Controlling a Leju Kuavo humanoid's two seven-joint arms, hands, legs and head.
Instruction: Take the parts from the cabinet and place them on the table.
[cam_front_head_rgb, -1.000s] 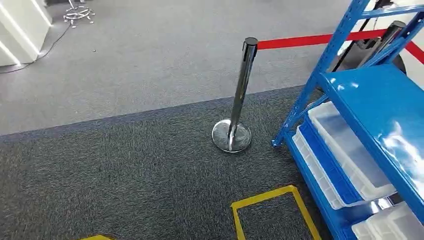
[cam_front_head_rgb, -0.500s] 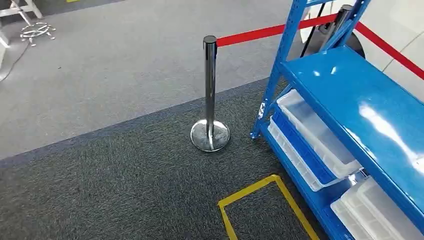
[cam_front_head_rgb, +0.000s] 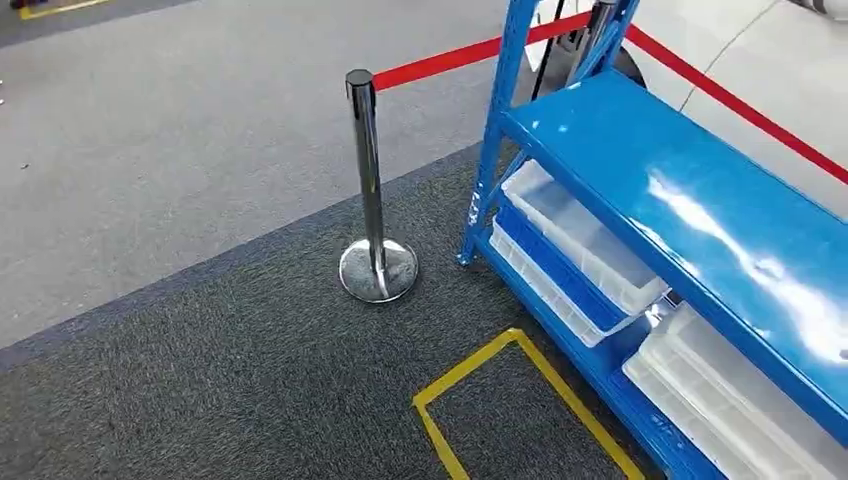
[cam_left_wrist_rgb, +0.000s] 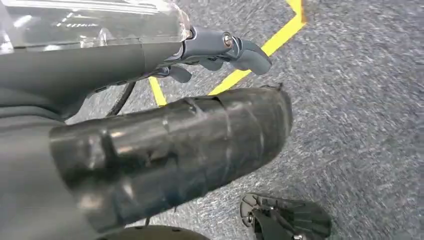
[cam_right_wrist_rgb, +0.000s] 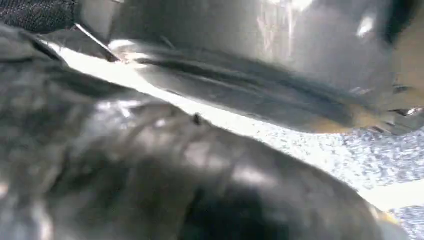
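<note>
From our head camera, looking down and forward, pale grey floor (cam_front_head_rgb: 180, 130) gives way to a darker carpet (cam_front_head_rgb: 200, 380) in the foreground. Left of centre stands a chrome stanchion post (cam_front_head_rgb: 368, 190) on its round base (cam_front_head_rgb: 378, 270), upright, with a red barrier belt (cam_front_head_rgb: 450, 60) running from its top toward the right and behind the cabinet. Near the bottom centre, a yellow tape outline (cam_front_head_rgb: 500, 390) marks a rectangle on the carpet, just beside the cabinet's lower edge. On the right rises the blue cabinet (cam_front_head_rgb: 690, 190), its glossy upper shelf bare and reflecting the lights; below it, clear plastic bins (cam_front_head_rgb: 580, 235) sit in a row on the lower shelf, and we cannot tell what parts they hold. In our left wrist camera, the left hand (cam_left_wrist_rgb: 220, 50) hangs above the carpet and the yellow tape, its fingers (cam_left_wrist_rgb: 250, 52) open and holding nothing. Our right wrist camera is blurred and blocked by dark, shiny surfaces, so we cannot tell how the right hand's fingers lie.
</note>
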